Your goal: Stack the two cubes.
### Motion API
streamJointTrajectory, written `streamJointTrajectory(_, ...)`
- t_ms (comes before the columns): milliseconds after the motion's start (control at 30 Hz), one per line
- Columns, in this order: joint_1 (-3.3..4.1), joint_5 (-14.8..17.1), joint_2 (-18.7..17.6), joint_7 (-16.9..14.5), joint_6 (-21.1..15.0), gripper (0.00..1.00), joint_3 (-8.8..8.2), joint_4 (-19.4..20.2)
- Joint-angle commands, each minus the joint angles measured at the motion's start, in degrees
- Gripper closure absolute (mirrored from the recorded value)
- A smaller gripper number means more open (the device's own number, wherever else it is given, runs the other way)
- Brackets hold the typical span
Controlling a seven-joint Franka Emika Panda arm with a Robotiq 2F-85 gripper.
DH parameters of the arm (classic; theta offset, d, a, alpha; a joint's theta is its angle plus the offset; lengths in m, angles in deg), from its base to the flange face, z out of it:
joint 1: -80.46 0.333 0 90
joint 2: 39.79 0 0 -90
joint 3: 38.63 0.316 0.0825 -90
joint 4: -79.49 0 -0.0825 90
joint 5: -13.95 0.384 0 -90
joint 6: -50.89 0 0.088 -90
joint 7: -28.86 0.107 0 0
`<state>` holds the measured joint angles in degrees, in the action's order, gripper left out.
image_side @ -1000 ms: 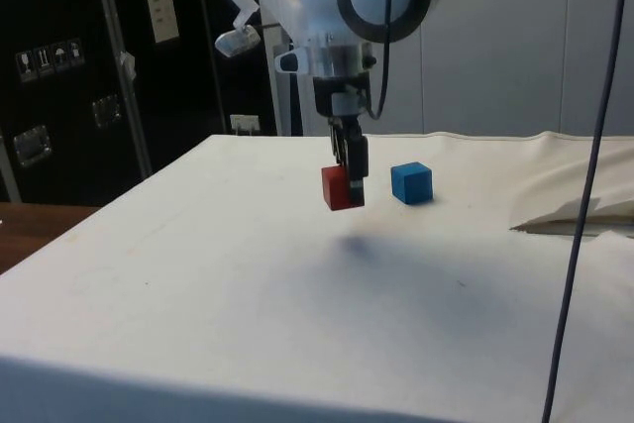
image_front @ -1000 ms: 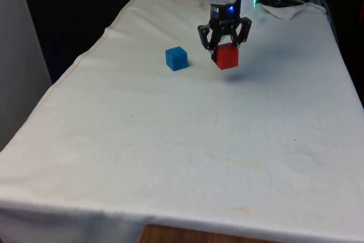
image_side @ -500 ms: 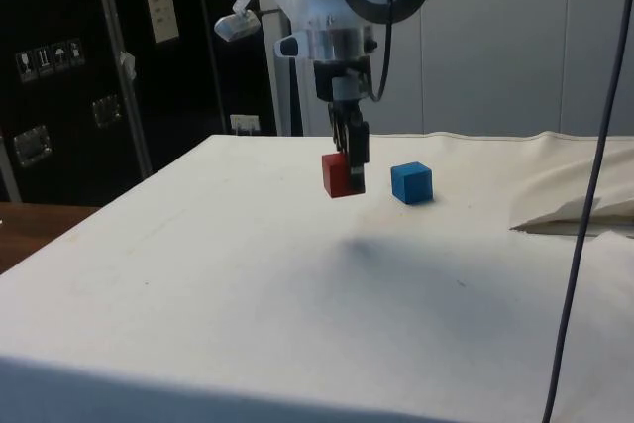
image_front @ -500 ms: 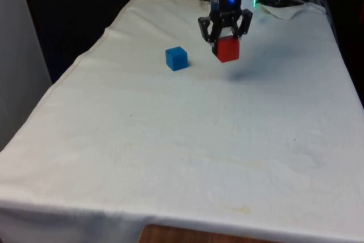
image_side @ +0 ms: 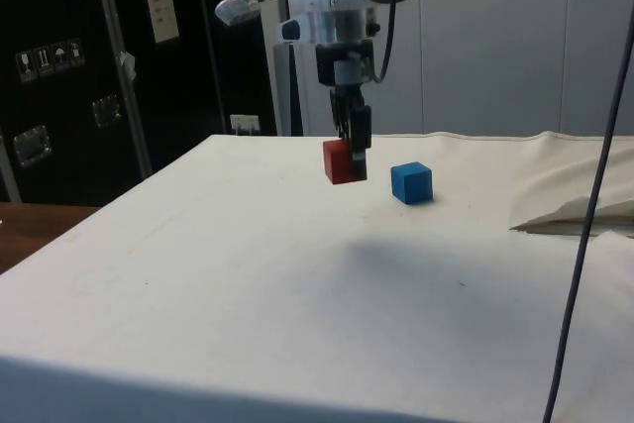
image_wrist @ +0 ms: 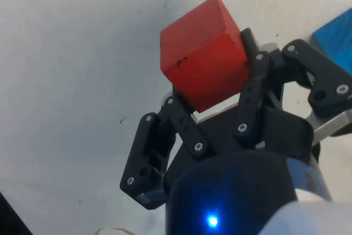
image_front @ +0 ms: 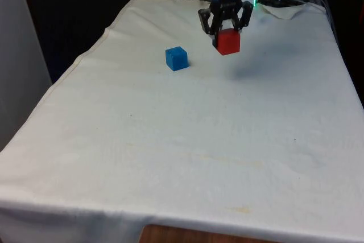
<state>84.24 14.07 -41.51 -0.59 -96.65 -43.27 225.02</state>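
My table [image_front: 187, 140] wears a white cloth. On it I see a blue cube [image_front: 176, 58] resting flat, towards the front view's left of centre.

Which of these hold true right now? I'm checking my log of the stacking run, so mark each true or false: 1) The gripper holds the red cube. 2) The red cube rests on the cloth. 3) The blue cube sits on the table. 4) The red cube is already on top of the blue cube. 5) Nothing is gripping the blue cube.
1) True: the gripper is shut on the red cube.
2) False: it hangs above the white cloth, with its shadow cast below.
3) True: the blue cube sits on the cloth.
4) False: the red cube is off to the front view's right of the blue cube, apart from it.
5) True: it stands free.
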Motion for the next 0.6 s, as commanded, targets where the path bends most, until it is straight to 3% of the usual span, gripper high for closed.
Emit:
streamJointTrajectory(0, 0.00, 0.00, 0.29, 0.00, 0.11, 0.97, -0.06, 0.06)
streamJointTrajectory(533, -0.23, -0.29, 5.16, -1.15, 2.58, 0.97, -1.60, 2.41)
streamJointTrajectory(567, 0.00, 0.00, 4.87, -1.03, 2.58, 0.97, -1.55, 2.18)
